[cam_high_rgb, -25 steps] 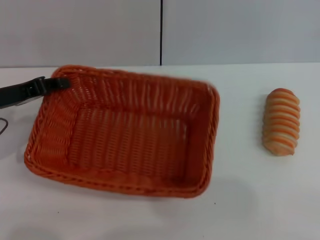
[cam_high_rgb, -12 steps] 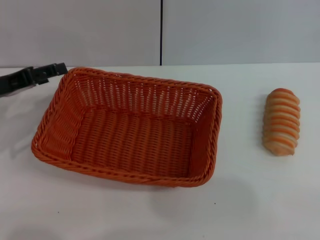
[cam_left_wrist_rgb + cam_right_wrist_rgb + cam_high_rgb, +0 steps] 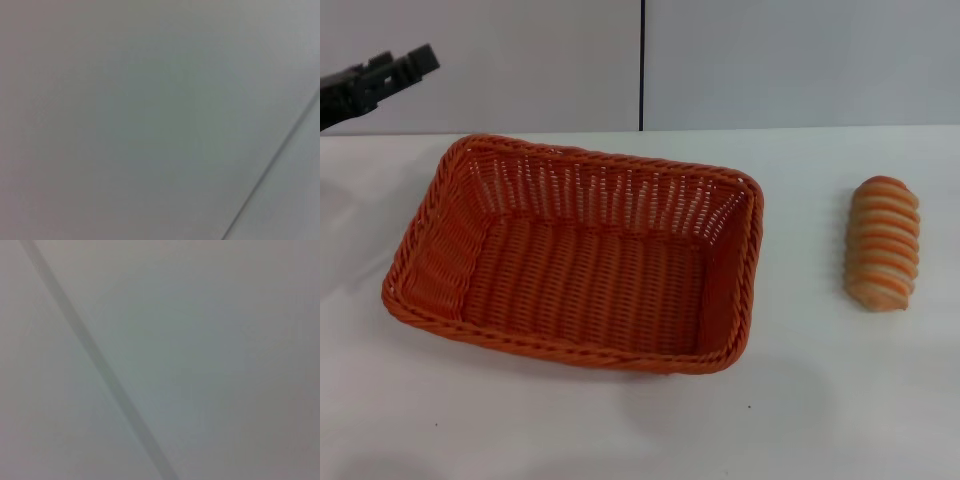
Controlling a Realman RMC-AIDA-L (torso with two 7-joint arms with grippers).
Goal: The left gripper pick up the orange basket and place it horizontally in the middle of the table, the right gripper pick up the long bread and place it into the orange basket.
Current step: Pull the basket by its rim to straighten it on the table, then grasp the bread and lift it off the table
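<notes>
Left gripper (image 3: 420, 57) sits up at the far left corner in the head view, above the table (image 3: 820, 400) w/ the grey wall behind it, holding nothing; whether the fingers are open or closed, from this angle I can't tell for sure. Both wrist views give only blank grey wall w/ a seam line, so the head view alone shows the work area. Right gripper isn't in any view. Orange basket (image 3: 575, 345) lies flat, long side across, left of centre and slightly skewed, empty inside. Long bread (image 3: 883, 243) lies on the table well apart to the basket's right, lengthwise front to back. Bare tabletop all round the bread and in front of the basket. Vs. half a sec ago: the gripper was at the basket's far left corner, now lifted clear of the rim; basket and bread unchanged.
</notes>
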